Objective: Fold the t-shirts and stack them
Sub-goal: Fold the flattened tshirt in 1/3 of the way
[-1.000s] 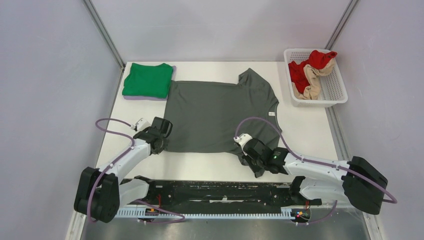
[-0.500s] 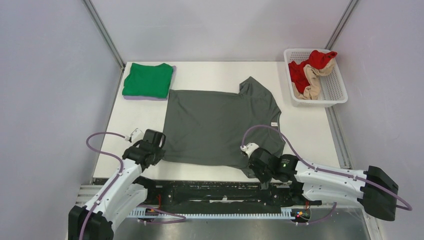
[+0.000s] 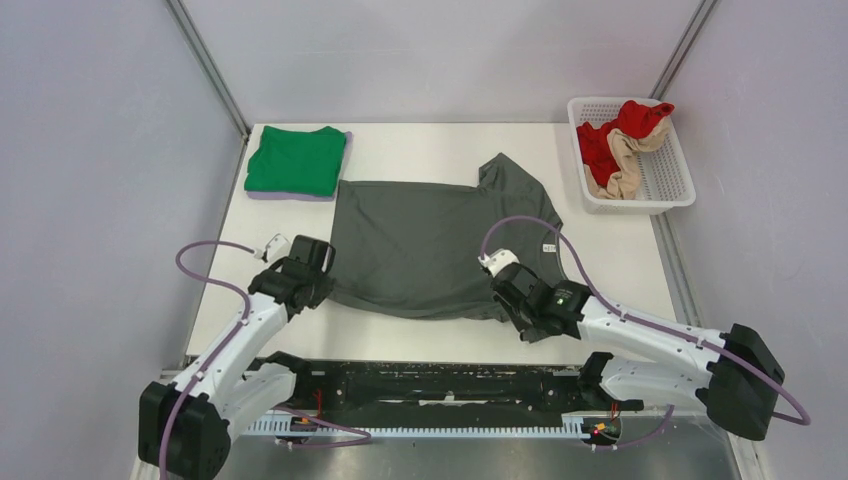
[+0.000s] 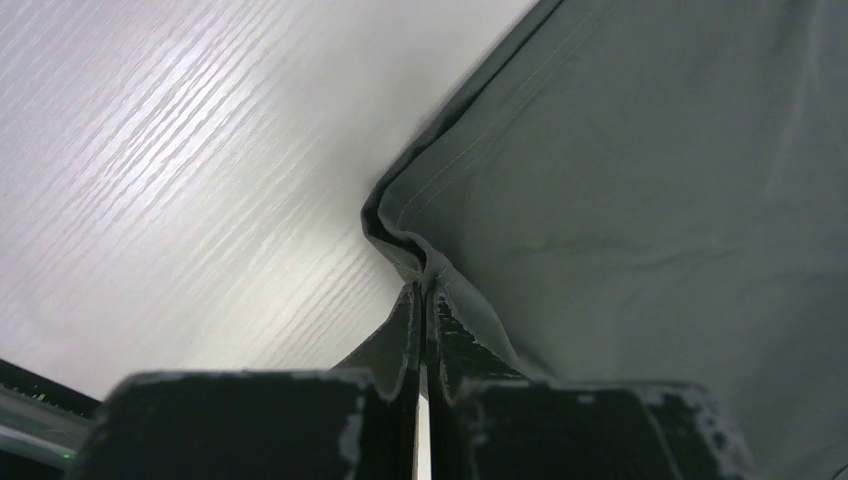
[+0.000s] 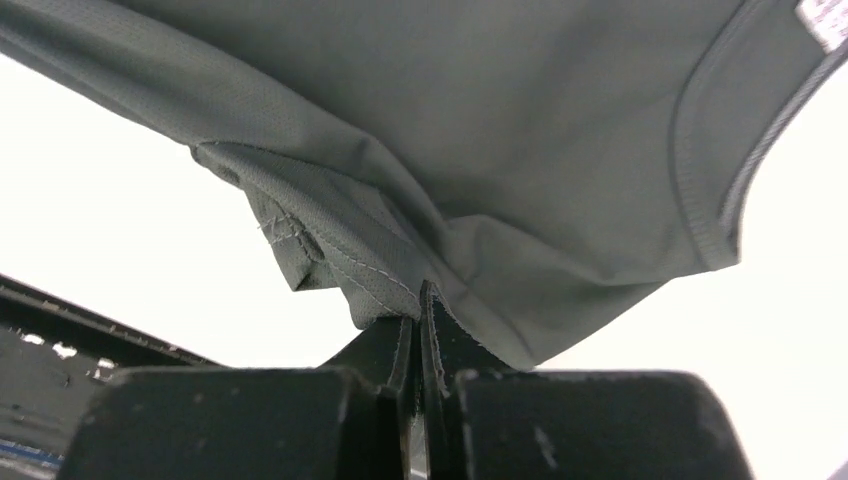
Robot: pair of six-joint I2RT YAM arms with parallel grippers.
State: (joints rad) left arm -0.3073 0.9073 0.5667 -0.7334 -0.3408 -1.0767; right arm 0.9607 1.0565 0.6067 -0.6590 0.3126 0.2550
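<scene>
Your left claw (image 4: 420,295) is pressed together on the near-left hem corner of the dark grey t-shirt (image 3: 425,240), and the cloth puckers into a small fold right at the fingertips. Your right claw (image 5: 420,300) is likewise pinched shut on the bunched seam of the shirt's near sleeve, with the collar band in view just beyond it.

The shirt lies spread on the tabletop (image 3: 430,140), collar toward the right and hem toward the left. Compared with a second ago, it has been dragged toward the arm bases. Its far edge then touched the green t-shirt (image 3: 297,160); now it still meets that t-shirt's corner. In the last half second both claws have drawn back away from the bases, so the near edge sits a little farther in. The near sleeve no longer trails toward the near edge of the tabletop.

The green t-shirt has not moved and lies folded in the far-left corner. The white basket (image 3: 640,207) at the far right holds the red and beige garments as before.
</scene>
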